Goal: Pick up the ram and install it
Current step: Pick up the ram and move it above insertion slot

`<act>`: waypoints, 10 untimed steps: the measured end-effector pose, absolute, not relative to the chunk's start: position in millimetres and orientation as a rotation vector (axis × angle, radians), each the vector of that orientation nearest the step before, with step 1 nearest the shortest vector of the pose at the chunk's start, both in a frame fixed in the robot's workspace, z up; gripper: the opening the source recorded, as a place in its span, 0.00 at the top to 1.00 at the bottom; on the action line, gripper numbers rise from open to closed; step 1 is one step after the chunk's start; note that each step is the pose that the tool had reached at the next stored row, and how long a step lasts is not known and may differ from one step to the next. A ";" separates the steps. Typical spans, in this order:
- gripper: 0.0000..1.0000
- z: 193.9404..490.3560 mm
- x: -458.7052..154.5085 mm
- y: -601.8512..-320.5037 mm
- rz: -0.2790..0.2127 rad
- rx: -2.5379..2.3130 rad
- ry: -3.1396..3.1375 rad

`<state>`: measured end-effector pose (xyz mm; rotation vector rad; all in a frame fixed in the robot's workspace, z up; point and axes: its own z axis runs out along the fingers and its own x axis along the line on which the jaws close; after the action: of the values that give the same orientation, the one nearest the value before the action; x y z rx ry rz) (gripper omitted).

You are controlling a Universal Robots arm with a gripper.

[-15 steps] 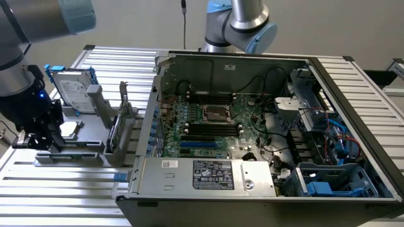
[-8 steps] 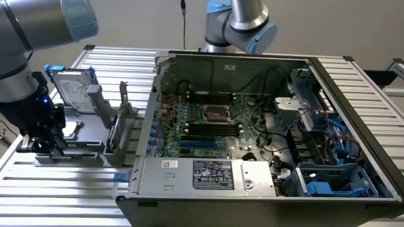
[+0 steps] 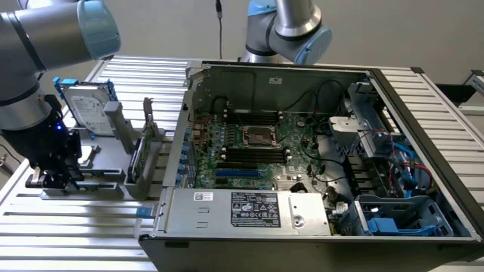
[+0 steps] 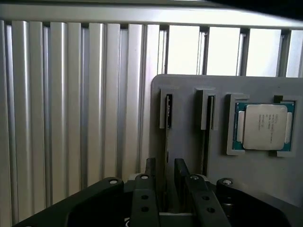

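Exterior view: gripper (image 3: 54, 177) sits low on the gray holder (image 3: 102, 153) on the slatted bench (image 3: 76, 226), at the exterior view's left. It is well apart from the open computer case (image 3: 302, 153). A hard drive (image 3: 87, 107) stands upright in the holder.

Wrist view: fingers (image 4: 181, 170) are spread, not clamped, one on each side of the ram (image 4: 167, 142). The ram stands edge-on in a holder slot. A square silver chip (image 4: 265, 126) lies in a pocket nearby.

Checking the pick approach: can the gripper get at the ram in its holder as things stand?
Probably yes. The open gripper lines up with the ram standing edge-on in the gray holder, and nothing lies between them.
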<state>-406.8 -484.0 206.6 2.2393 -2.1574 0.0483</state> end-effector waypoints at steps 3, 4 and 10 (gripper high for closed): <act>0.70 201.2 -406.8 -484.0 0.048 2.239 -2.158; 0.70 199.4 -406.7 -484.0 0.048 2.239 -2.158; 0.70 193.2 -404.5 -484.6 0.036 2.245 -2.163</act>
<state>-404.5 -484.6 193.2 2.2448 -2.1627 0.0364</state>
